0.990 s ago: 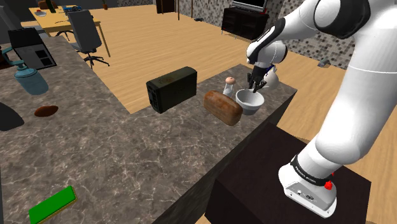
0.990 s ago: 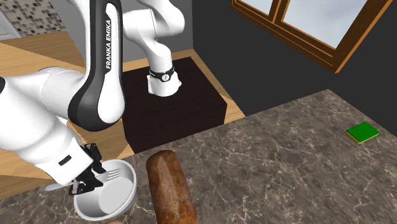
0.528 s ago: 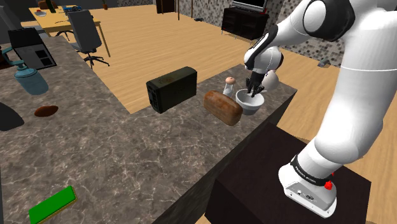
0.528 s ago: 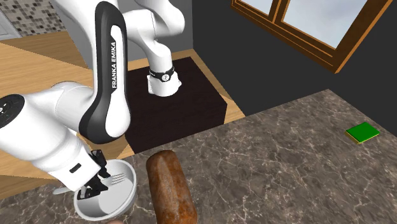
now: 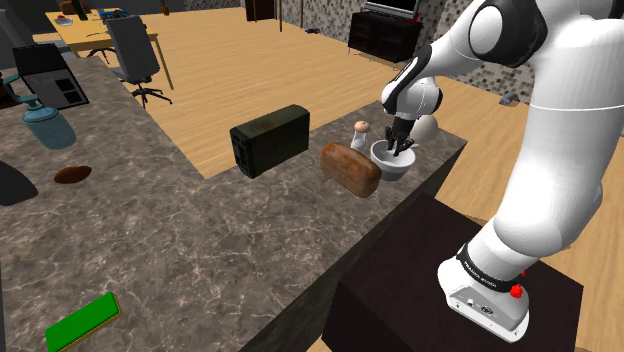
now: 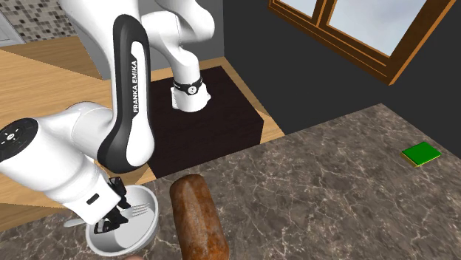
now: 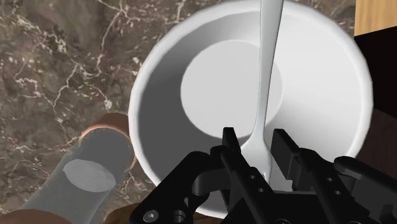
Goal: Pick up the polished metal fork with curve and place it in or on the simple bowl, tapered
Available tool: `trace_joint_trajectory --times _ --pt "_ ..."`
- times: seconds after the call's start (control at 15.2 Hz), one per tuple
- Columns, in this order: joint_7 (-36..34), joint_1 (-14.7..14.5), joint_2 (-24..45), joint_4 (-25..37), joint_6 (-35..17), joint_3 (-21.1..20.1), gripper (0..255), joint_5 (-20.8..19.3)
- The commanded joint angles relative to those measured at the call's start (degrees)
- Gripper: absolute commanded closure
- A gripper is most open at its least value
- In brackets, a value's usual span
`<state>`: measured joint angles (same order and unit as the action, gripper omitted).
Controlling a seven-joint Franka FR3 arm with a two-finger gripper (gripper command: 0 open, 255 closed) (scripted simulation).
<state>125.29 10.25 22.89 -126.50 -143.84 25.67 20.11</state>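
The gripper (image 7: 257, 156) is clamped on the pale fork (image 7: 268, 63), which passes between its two fingers and stretches across the inside of the white bowl (image 7: 149, 95). In the shoulder view the bowl sits right of centre in the upper half, on the marble counter (image 5: 200, 230), just beside a brown loaf (image 5: 350, 168).

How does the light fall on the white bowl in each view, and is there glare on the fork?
Wrist view: the bowl is shaded grey inside toward the shaker and brighter on the opposite side; the fork is evenly pale, with no glare. Second exterior view: the bowl is pale grey inside, with the black hand dark against it. Shoulder view: the bowl looks plain white.
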Motion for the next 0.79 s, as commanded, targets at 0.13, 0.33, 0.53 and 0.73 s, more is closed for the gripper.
trace_joint_trajectory --times 0.13,0.33,0.53,0.73 --pt "0.01 0.01 0.01 0.00 -0.01 -0.01 0 0.01" --pt "0.01 0.01 0.01 0.00 -0.01 -0.01 0 0.01" --pt "-0.90 -0.60 -1.62 -0.03 1.43 0.89 0 -1.33" --pt "-3.42 -2.08 -6.03 0.33 5.63 3.09 0 -5.05"
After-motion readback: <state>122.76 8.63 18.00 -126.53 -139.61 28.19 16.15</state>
